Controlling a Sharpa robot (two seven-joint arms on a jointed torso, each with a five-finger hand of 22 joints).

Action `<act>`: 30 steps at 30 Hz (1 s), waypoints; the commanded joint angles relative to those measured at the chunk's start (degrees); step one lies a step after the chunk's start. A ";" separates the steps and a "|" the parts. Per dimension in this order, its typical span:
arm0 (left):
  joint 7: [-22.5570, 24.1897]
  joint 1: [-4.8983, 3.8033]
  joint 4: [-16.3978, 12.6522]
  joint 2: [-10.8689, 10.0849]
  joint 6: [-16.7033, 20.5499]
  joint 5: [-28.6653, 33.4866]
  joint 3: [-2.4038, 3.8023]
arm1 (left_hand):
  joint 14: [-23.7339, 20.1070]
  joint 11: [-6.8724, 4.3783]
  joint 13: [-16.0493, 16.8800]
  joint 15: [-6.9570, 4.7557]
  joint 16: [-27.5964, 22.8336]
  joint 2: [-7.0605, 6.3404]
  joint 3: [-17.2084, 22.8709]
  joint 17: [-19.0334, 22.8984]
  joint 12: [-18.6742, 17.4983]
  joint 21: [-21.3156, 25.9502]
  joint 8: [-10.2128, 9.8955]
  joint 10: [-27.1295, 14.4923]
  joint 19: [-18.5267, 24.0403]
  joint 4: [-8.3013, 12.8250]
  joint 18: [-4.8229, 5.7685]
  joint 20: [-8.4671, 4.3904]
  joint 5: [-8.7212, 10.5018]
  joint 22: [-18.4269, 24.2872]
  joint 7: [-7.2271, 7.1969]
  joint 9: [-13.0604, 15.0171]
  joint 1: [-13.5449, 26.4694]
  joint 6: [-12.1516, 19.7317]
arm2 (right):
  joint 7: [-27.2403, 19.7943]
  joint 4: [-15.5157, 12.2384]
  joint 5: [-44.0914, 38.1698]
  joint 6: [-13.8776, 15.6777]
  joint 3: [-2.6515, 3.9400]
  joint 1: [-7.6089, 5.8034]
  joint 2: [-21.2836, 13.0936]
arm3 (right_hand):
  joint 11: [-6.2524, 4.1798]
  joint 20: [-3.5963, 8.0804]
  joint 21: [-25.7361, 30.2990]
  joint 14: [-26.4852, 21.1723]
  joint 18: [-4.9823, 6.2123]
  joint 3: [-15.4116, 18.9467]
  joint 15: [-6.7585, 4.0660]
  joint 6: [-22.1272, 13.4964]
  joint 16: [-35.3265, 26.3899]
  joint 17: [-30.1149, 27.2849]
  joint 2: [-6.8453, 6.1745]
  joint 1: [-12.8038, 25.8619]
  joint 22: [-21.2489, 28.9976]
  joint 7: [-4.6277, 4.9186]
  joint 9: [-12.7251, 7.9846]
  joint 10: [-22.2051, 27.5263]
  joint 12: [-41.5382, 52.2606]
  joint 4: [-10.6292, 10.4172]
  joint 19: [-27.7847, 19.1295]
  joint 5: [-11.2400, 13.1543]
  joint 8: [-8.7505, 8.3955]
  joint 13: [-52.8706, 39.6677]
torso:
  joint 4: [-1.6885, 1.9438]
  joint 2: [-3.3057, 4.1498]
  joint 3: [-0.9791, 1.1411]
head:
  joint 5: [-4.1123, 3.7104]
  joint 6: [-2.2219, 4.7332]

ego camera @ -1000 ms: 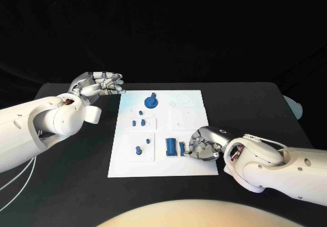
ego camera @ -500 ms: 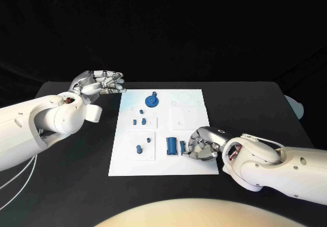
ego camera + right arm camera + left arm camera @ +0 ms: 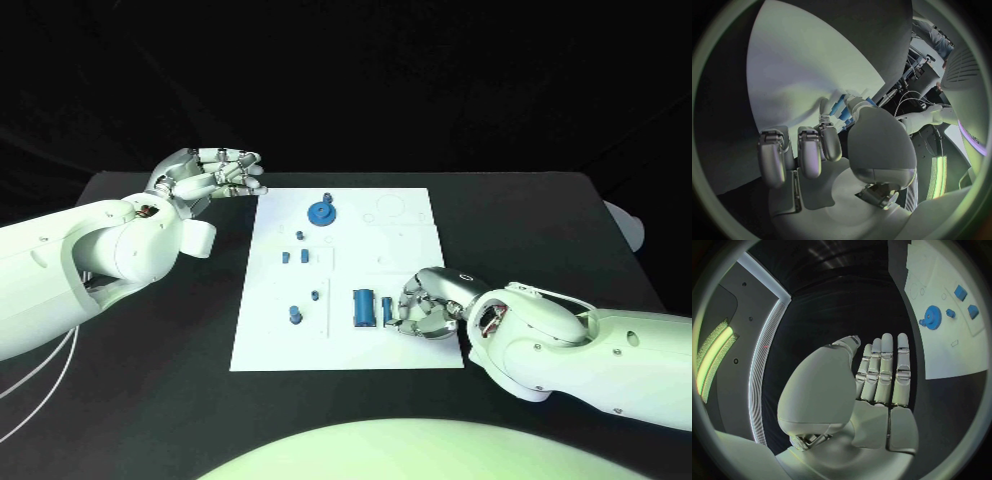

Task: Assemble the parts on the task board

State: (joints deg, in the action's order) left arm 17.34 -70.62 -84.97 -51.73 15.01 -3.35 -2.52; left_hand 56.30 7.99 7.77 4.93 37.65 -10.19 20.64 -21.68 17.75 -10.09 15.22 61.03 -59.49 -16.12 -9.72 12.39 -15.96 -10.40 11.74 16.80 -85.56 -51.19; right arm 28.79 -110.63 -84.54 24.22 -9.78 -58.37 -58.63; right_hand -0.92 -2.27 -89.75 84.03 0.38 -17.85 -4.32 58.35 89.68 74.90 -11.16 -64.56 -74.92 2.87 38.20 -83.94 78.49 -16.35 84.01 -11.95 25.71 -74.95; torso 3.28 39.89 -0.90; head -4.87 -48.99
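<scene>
Right robot hand point(image 3: 430, 308) curled over blue cylinder point(image 3: 364, 308) on task board point(image 3: 411, 352), grip unclear; left robot hand point(image 3: 214, 176) empty, fingers together; possible slip, knocking neighbouring parts.

Black table point(image 3: 144, 400), white task board point(image 3: 411, 240) lying flat at its middle, small blue parts point(image 3: 320, 212) on the board

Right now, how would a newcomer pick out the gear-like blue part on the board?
Find the white task board mid-table. Near its far edge, closer to the left hand than the right hand, lies the blue gear. It is round and toothed; the other blue parts are pegs, blocks and a cylinder.
</scene>
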 commanded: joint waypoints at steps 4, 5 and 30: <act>0.55 -0.06 -0.20 0.01 -0.40 0.22 0.04 | -0.45 -0.08 0.06 -0.02 -0.29 -0.11 0.34 -0.06 0.37 0.21 0.34 -0.43 0.01 -0.02 -0.71 0.36 0.06 0.05 0.03 0.09 0.44 0.24 | 0.44 0.16 -0.63 -1.79 0.06 -0.03 0.26 | -0.29 0.61 -0.25 5.97 -0.38 0.73 -0.30 0.34 0.32 15.10 -0.71 -1.53 -15.08 0.00 -0.07 -1.25 0.07 0.10 5.99 1.05 0.06 -8.19 | -0.03 -0.03 -0.03 | -0.07 -0.10; 0.54 -0.06 -0.21 0.00 -0.40 0.22 0.04 | -0.45 -0.08 0.06 -0.02 -0.29 -0.11 0.34 -0.06 0.37 0.21 0.34 -0.43 0.01 -0.02 -0.71 0.36 0.06 0.05 0.03 0.09 0.44 0.24 | 0.46 0.17 -0.62 -1.92 0.06 -0.03 0.26 | -0.30 0.62 -0.25 5.97 -0.38 0.81 -0.30 0.34 0.32 15.10 -0.73 -1.83 -15.08 -0.01 -0.07 -1.23 0.03 0.13 5.99 1.18 0.05 -8.17 | -0.02 -0.04 -0.02 | -0.09 -0.12; 2.83 0.00 1.10 0.92 0.37 1.43 -0.46 | -0.50 -0.01 0.10 0.04 -0.30 -0.52 0.32 -0.18 0.47 0.45 0.46 -0.65 -0.10 -0.11 -0.70 0.40 0.17 0.23 0.05 0.11 0.80 0.48 | -37.98 5.68 39.09 15.48 0.28 -4.73 -1.35 | 2.48 -1.28 20.37 2.46 3.54 1.64 1.91 -6.87 -6.51 3.10 2.44 -9.57 -8.97 3.30 -1.34 7.70 -14.76 1.15 -1.37 0.20 -4.11 0.31 | -0.43 -1.63 -0.88 | -1.10 3.15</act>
State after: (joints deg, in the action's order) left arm 17.94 -70.58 -84.06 -51.14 15.13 -3.05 -3.00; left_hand 56.30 7.89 7.82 4.93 37.65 -10.73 20.64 -21.77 18.03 -9.88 15.46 60.71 -59.48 -16.12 -9.73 12.39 -15.96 -10.24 11.74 16.87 -85.02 -51.19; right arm 5.26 -106.12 -62.95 35.49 -9.52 -62.74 -60.39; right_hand 1.50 -3.66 -70.14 83.98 3.50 -15.90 -2.81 51.79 83.51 74.93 -8.86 -73.63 -74.95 6.12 36.89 -76.62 64.29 -15.30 82.97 -11.98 21.87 -74.64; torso 3.03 38.94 -1.38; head -5.72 -46.62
